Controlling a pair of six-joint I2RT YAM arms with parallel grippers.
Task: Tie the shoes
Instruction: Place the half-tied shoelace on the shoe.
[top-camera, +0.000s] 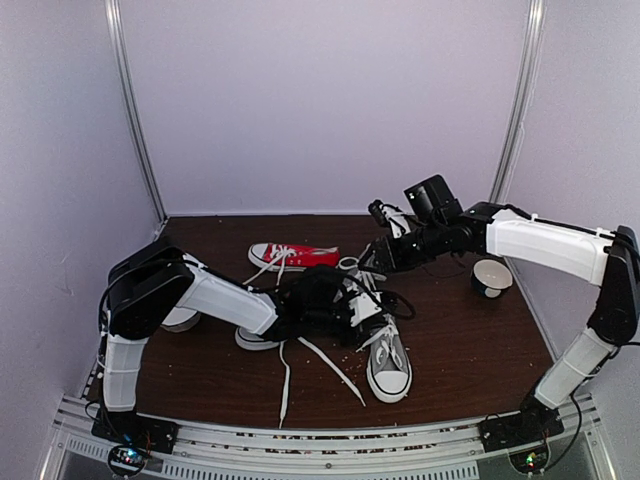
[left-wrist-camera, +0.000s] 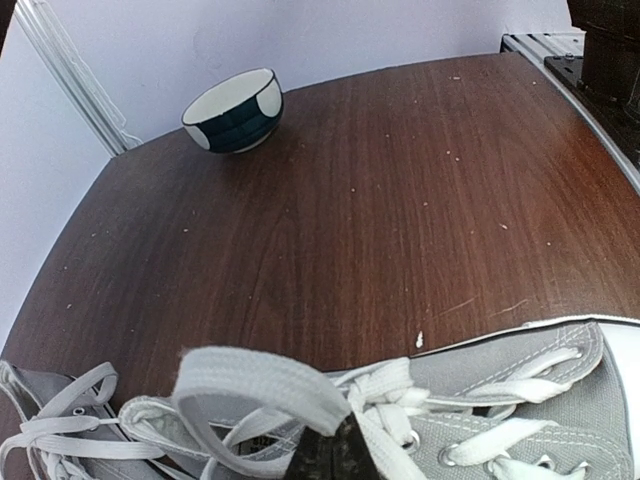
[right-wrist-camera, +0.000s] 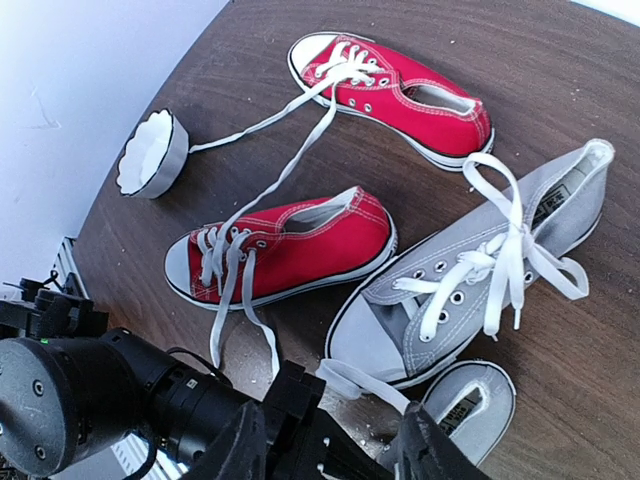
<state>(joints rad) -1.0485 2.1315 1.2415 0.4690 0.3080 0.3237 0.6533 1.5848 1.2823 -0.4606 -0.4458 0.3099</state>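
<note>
Two grey shoes lie mid-table: one in front (top-camera: 389, 365), one (top-camera: 362, 295) between the grippers. In the right wrist view the nearer grey shoe (right-wrist-camera: 450, 290) has its white laces crossed in loops, and only the heel of the other (right-wrist-camera: 470, 400) shows. My left gripper (top-camera: 325, 297) is shut on a white lace loop (left-wrist-camera: 260, 385) just above a grey shoe (left-wrist-camera: 560, 400); only its dark tip (left-wrist-camera: 335, 450) shows. My right gripper (top-camera: 385, 255) hovers above the shoes, open (right-wrist-camera: 335, 450).
Two red sneakers (right-wrist-camera: 400, 85) (right-wrist-camera: 300, 245) with loose white laces lie left of the grey pair. A white fluted bowl (right-wrist-camera: 150, 152) stands at the far left. A dark bowl (top-camera: 490, 277) stands at the right, under the right arm.
</note>
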